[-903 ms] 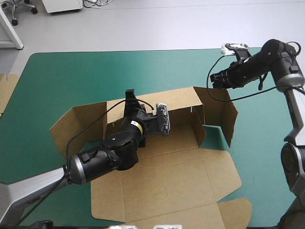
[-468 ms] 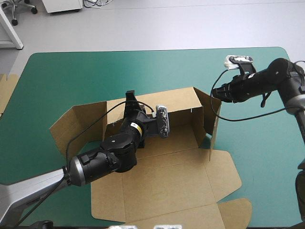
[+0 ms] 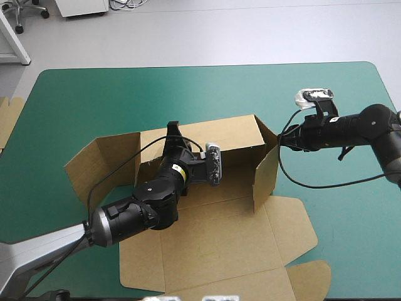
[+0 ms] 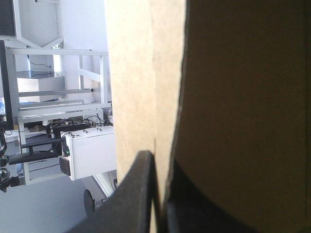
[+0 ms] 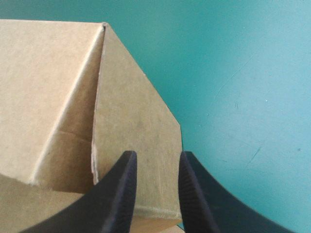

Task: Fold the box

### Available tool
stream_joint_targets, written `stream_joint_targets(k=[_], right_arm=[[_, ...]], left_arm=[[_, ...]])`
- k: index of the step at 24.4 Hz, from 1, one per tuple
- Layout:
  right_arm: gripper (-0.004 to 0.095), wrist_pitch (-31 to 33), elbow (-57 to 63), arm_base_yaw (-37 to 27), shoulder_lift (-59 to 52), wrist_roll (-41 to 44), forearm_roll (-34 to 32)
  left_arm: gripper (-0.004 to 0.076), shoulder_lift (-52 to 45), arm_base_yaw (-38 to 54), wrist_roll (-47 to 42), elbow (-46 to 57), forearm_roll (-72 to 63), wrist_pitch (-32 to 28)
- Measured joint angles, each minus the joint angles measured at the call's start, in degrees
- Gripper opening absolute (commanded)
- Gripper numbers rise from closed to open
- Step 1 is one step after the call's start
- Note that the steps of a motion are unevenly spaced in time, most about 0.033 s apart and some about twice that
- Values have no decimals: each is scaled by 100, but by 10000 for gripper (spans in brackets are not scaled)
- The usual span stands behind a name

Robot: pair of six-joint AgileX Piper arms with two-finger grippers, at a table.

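The brown box (image 3: 213, 238) lies mid-table, its lid flat toward the front edge and its back wall (image 3: 219, 133) raised. My left gripper (image 3: 172, 127) is shut on the top edge of that wall. In the left wrist view the board (image 4: 141, 73) passes edge-on between the black fingers of the left gripper (image 4: 160, 187). The right side flap (image 3: 266, 172) stands swung inward across the box's right end. My right gripper (image 3: 282, 139) touches its outer face near the top corner. In the right wrist view the right gripper (image 5: 155, 160) has its fingers slightly apart, open, against the flap (image 5: 131, 121).
The box's left side flap (image 3: 103, 163) stands angled outward. A small lid tab (image 3: 310, 279) reaches the front right of the table. More board (image 3: 7, 119) shows at the table's left edge. Bare teal-green cover (image 3: 156, 88) lies beyond the box and to its right (image 5: 233, 73).
My right gripper has moved toward the front and inward, swinging the right side flap from angled outward to across the box's end. The left gripper has kept its hold on the back wall.
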Motion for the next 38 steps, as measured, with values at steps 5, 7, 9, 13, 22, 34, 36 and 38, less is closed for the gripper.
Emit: stream_joint_targets(k=[5,7,9,13,22,34,36,38], right_arm=[[280,1,269,0,-162,-196,209],[280,32,398,23,-173,-302,228],[282,87,576,144,-184,-407,192],[281,243,664,374,-190,-448,-16],[279,561,677,510,-201,-457,308],[278,-354,1547,968,-1335,-411,292],[278,-526,1649,968,-1552,-296,5],[278,-559,1634,968,-1747,-6,-372]], left_arm=[[-11,0,0,-42,1,13,-23],[-11,0,0,-42,6,15,-23],[-11,0,0,-42,6,20,-23],[-11,0,0,-87,6,20,-23],[-11,0,0,-148,6,26,-23],[-11,0,0,-152,6,28,-8],[-11,0,0,-152,6,28,-8],[-11,0,0,-152,6,28,-8]])
